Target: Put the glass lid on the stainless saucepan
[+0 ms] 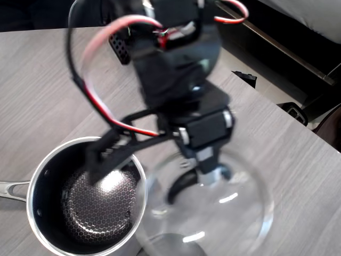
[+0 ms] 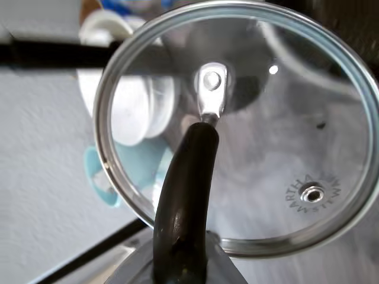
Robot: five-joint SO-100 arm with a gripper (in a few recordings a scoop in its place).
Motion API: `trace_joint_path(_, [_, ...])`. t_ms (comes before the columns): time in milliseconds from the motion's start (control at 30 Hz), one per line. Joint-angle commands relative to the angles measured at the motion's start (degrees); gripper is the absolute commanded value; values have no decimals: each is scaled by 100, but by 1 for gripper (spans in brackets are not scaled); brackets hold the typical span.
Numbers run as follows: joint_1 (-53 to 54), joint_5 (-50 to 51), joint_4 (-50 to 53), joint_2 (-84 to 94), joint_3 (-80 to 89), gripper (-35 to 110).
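Note:
The stainless saucepan [image 1: 85, 200] stands at the lower left of the overhead view, with its dark honeycomb inside open to the camera and its steel handle [image 1: 11, 189] pointing left. The glass lid [image 1: 229, 213] hangs blurred just right of the pan, its left rim at the pan's right rim. My gripper [image 1: 198, 169] is shut on the lid's black bar handle [image 1: 180, 188]. In the wrist view the glass lid [image 2: 278, 136] is tilted up close, showing its black handle [image 2: 186, 183], a metal mount [image 2: 211, 89] and the vent hole [image 2: 312, 193].
The wooden table's edge [image 1: 298, 120] runs diagonally at the right, with dark floor beyond it. A black perforated part [image 1: 121, 48] and red and black cables [image 1: 96, 101] hang over the table behind the pan. White and light blue objects [image 2: 133, 112] show through the lid.

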Motion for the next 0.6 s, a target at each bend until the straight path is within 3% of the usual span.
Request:
trace_joint_path(0, [431,-352,290,466,-800,0])
trace_joint_path(567, [2013,-923,1107,-35,-940,0])
